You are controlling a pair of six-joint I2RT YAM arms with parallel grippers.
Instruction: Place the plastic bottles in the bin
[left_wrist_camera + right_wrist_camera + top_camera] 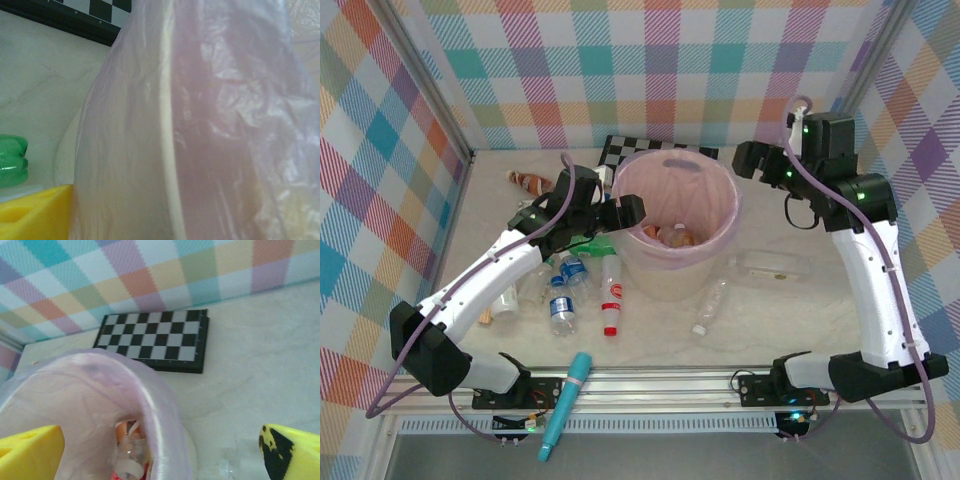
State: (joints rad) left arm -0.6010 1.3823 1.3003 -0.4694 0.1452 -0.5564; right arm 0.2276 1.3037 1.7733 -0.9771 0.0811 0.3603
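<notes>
The pale-pink bin (718,196) stands mid-table, with several bottles (674,236) lying in its bottom. More plastic bottles lie to its left: a green one (603,243), blue-labelled ones (560,306), a red-capped one (611,302) and a brown-labelled one (527,182). Clear bottles (710,308) lie to the bin's right front. My left gripper (628,212) is open at the bin's left rim; one yellow finger (35,212) shows beside the bin wall (130,150) and the green bottle (12,160). My right gripper (750,160) hangs open above the right rim (165,405), nothing between its fingers.
A black-and-white checkerboard (620,150) lies behind the bin, near the back wall. A teal pen-like tube (567,400) rests on the front rail. Plaid walls close in the table on three sides. A flat clear bottle (770,263) lies under the right arm.
</notes>
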